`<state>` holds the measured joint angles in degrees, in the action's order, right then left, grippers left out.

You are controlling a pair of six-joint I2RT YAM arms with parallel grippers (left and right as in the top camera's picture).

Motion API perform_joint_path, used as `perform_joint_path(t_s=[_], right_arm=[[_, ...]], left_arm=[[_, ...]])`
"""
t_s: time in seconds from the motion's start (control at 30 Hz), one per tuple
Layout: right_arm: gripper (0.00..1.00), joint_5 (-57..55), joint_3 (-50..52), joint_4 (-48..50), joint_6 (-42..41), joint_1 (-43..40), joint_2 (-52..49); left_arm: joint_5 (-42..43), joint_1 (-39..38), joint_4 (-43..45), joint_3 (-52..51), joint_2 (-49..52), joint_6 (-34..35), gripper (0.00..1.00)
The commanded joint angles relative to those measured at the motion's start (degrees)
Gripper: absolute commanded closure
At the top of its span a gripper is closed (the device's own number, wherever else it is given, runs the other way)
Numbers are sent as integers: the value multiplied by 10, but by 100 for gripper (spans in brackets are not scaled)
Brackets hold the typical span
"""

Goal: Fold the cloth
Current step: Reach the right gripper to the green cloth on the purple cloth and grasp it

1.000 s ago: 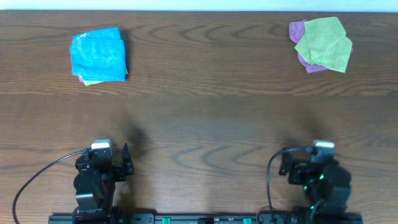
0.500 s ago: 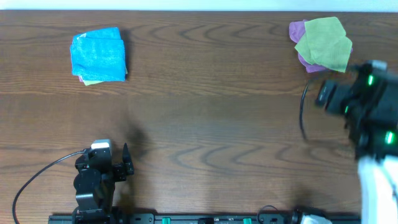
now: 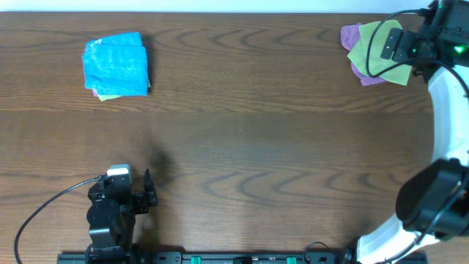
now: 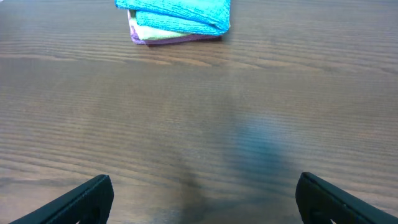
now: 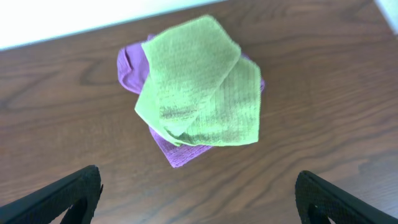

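Two fingers of my right gripper [image 5: 199,186] stand wide apart with nothing between them, hovering over the far right corner of the table [image 3: 256,132]. There the cloth [image 5: 199,93] lies rumpled and partly doubled over itself on top of a purple cloth [image 5: 127,68]. My left gripper [image 4: 205,190] is spread and empty too, down at my own edge, well apart from a blue cloth [image 4: 180,9] topping a small stack. I judge the green one light, limp and a little clingy — pinch deep and the purple one likely comes along. Better to nip one free corner, say the point nearest the back edge — top layer only — and lift it clear before spreading it.
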<state>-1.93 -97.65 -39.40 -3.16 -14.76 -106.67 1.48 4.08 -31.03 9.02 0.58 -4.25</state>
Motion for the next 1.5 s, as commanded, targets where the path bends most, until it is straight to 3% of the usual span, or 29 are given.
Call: perform_joint_path(t_s=[0.0,0.3,0.63,0.8,1.0,1.03,1.13,1.2,1.33,1.47], right_arm=[[1,7,-12,30,11,-4,-22],[1,24,-12,159,15,-5,-135],[3,42,-12,204,13,-5,-237],[29,50,-12,213,13,-5,-251],[48,66,-12,220,13,-5,-253],[49,67,-12,218,13,-5,-255],[37,72,-12,206,13,-5,-261],[50,74,-12,200,13,-5,-264],[95,74,-12,188,13,-5,-261],[99,74,-13,172,11,-4,-225]], left_arm=[[-4,1,2,-7,-4,6,5],[-4,1,2,-7,-4,6,5],[-4,1,2,-7,-4,6,5],[-4,1,2,-7,-4,6,5],[-4,1,2,-7,-4,6,5],[-4,1,2,-7,-4,6,5],[-4,1,2,-7,-4,6,5],[-4,1,2,-7,-4,6,5],[-4,1,2,-7,-4,6,5],[-4,1,2,-7,-4,6,5]])
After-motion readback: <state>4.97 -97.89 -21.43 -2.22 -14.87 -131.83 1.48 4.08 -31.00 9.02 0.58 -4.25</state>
